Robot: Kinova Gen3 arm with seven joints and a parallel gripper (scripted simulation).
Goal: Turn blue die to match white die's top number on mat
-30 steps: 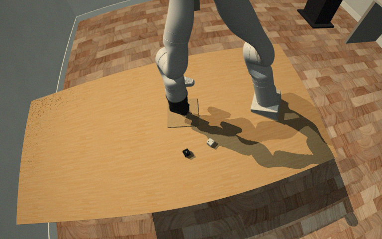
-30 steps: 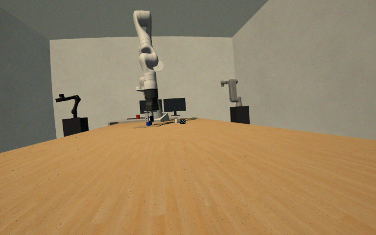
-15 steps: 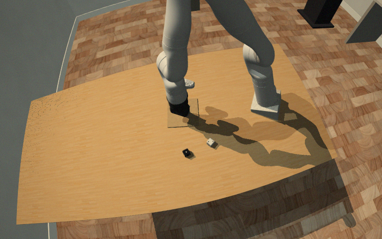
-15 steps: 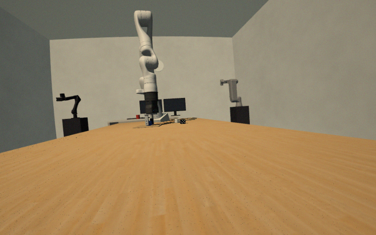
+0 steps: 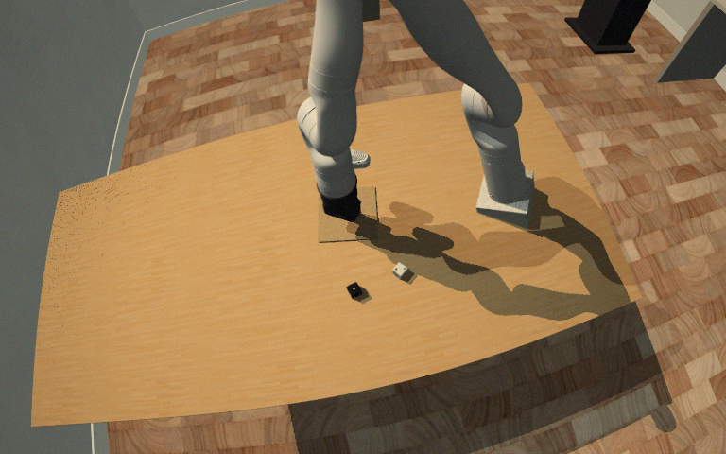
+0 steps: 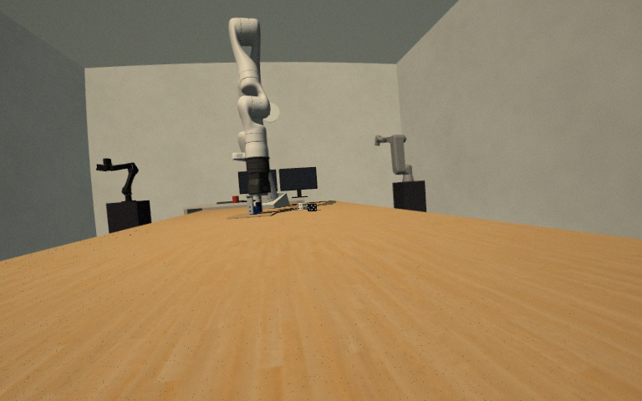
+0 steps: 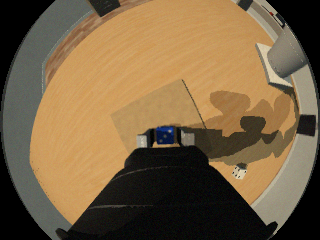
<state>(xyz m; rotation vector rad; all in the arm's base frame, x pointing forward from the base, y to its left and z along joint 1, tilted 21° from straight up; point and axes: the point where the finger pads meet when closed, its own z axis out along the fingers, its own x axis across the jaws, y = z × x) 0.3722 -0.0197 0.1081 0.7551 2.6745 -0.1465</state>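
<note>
The blue die (image 7: 166,135) lies on the tan mat (image 7: 159,115) and shows in the wrist view between my two fingertips. My gripper (image 7: 165,134) is open, with one finger on each side of the die and low over the mat. In the top view the gripper (image 5: 340,205) hides the blue die above the mat (image 5: 348,222). In the exterior view the blue die (image 6: 257,208) shows small beside the fingers. The white die (image 5: 401,270) lies on the table off the mat; its top number is too small to read. It also shows in the wrist view (image 7: 239,172).
A black die (image 5: 354,290) lies on the table to the left of the white die, off the mat. The arm's base (image 5: 506,203) stands at the right of the table. The arm's dark shadow (image 5: 481,262) falls across the table towards the right.
</note>
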